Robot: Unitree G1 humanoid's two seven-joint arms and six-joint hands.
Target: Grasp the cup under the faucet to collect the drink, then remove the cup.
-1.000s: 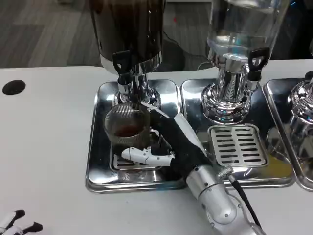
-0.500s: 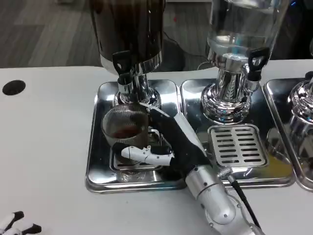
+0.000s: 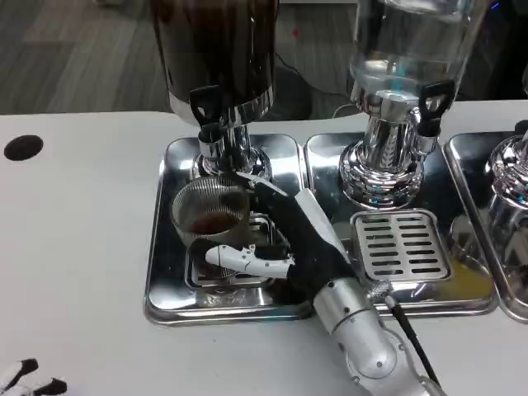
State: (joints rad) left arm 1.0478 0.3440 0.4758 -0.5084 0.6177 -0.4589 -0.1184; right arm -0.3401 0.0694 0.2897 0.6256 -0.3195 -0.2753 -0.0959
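Observation:
A clear ribbed cup (image 3: 209,212) with a little dark drink in the bottom stands on the left steel tray, just below the faucet (image 3: 211,136) of the dark dispenser (image 3: 219,58). My right hand (image 3: 276,235) grips the cup from its right side, with white fingers (image 3: 243,259) wrapped around the front of its base. Only the fingertips of my left hand (image 3: 29,377) show at the bottom left corner, held above the table far from the cup; how they are set is unclear.
The left tray (image 3: 165,247) holds a drip grate under the cup. A clear dispenser (image 3: 404,74) stands on the middle tray with its own slotted grate (image 3: 400,245). A third chrome dispenser (image 3: 511,177) is at the right edge. A black hole (image 3: 23,147) marks the table's left.
The cup and my right hand have barely moved. My left fingertips have slipped lower in the corner.

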